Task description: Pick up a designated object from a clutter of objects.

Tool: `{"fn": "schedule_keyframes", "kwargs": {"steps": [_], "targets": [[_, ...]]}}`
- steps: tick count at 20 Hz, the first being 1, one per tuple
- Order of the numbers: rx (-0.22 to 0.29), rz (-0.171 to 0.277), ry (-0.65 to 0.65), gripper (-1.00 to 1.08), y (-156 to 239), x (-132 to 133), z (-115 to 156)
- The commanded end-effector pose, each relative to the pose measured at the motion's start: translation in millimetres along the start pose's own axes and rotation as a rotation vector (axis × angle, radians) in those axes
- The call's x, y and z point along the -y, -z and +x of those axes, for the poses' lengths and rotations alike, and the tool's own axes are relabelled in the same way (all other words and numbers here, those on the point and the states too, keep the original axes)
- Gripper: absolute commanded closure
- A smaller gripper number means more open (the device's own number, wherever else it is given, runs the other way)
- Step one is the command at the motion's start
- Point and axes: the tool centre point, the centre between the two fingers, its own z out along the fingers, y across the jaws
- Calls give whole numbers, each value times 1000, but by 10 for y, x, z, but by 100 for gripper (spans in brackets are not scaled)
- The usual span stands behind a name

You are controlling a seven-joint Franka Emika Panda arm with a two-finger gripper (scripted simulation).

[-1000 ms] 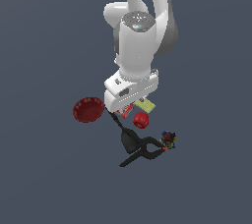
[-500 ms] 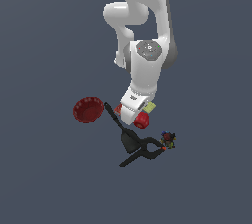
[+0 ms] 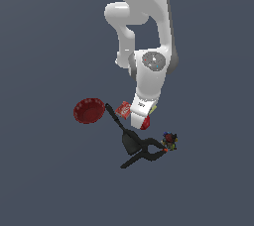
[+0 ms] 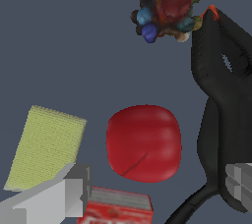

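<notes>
The small glossy red ball (image 4: 143, 142) lies on the dark floor; in the exterior view only its edge (image 3: 146, 124) shows under my hand. My gripper (image 4: 156, 182) is open and low over the ball, with one grey finger (image 4: 66, 193) on one side of it and the other finger (image 4: 240, 181) well out on the other side. Neither finger touches it. In the exterior view the gripper (image 3: 141, 120) stands in the middle of the clutter and hides most of the ball.
A red ribbed bowl (image 3: 89, 111) lies at the exterior view's left. A red-and-white packet (image 3: 123, 109) (image 4: 118, 208) and a yellow-green flat square (image 4: 47, 147) lie close to the ball. A black spatula (image 3: 124, 131), black clamp (image 3: 145, 152) (image 4: 224, 95) and multicoloured knobbly cluster (image 3: 170, 141) (image 4: 167, 7) lie beside it.
The arm has come down and swung over the red ball. The hand now sits much lower, covering the ball and the yellow-green square in the exterior view. The objects have not moved.
</notes>
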Motion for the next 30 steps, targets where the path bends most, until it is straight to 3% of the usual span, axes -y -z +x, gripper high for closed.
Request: {"fn": "schedule_keyframes", "kwargs": {"steps": [1,9,23,24,30], "targets": [[0,1,22,-92,-41,25,12],[0,2,26,-92,-103,34,13],[-1,2,30,-92,-559,40,12],[-1,2,30,108,-559,40,12],[-1,2,30,108,-559,40,12]]}}
